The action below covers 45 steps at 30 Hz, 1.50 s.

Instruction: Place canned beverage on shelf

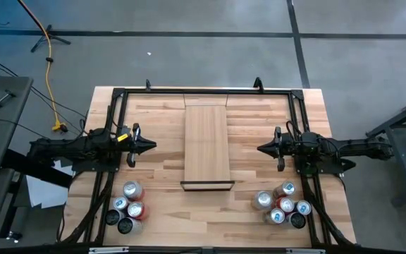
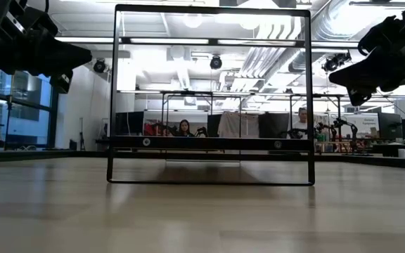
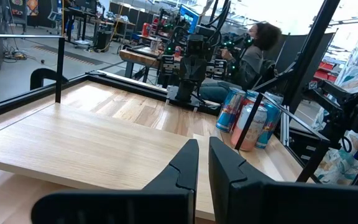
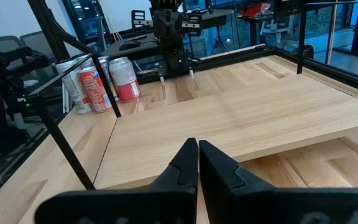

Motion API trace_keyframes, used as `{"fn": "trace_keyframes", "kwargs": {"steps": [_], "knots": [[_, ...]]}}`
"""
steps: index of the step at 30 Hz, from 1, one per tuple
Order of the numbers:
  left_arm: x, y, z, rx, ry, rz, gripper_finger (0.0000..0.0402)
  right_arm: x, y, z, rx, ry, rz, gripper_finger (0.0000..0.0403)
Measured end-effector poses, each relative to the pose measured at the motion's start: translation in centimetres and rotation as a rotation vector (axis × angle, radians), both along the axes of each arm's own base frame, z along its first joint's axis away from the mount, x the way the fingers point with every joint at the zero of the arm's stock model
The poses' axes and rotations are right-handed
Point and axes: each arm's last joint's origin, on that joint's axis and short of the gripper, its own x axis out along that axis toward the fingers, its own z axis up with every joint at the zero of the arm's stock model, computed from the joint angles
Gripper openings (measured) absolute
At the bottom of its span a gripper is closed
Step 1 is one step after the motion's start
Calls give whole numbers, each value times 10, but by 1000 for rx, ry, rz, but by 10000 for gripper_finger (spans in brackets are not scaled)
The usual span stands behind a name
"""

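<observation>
The shelf (image 1: 206,144), a long narrow light-wood plank, lies in the middle of the table, with its thin black frame (image 1: 206,185) at the near end. That frame stands upright in the low view (image 2: 211,95). Several beverage cans stand in a cluster at the near left (image 1: 127,207), and several more at the near right (image 1: 282,204). My left gripper (image 1: 152,146) hovers shut to the left of the shelf, pointing level at it. My right gripper (image 1: 261,149) hovers shut to its right, facing it. Each wrist view shows the plank (image 3: 92,146) (image 4: 241,118) ahead of shut fingers.
A black rail frame (image 1: 203,90) runs around the butcher-block tabletop's far and side edges. Bare wood lies between each gripper and the shelf. Beyond the table, a person sits at a bench (image 3: 260,43).
</observation>
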Motion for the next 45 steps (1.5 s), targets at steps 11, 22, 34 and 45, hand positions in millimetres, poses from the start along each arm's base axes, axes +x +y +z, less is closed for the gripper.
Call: {"fn": "trace_keyframes", "kwargs": {"steps": [11,22,34,45], "knots": [[0,0,0,0,0,0,3,0,0,0,0,0,0,0],[0,0,0,0,0,0,3,0,0,0,0,0,0,0],[0,0,1,0,-8,0,3,0,0,0,0,0,0,0],[0,0,1,-136,-14,-3,3,0,0,0,0,0,0,0]]}}
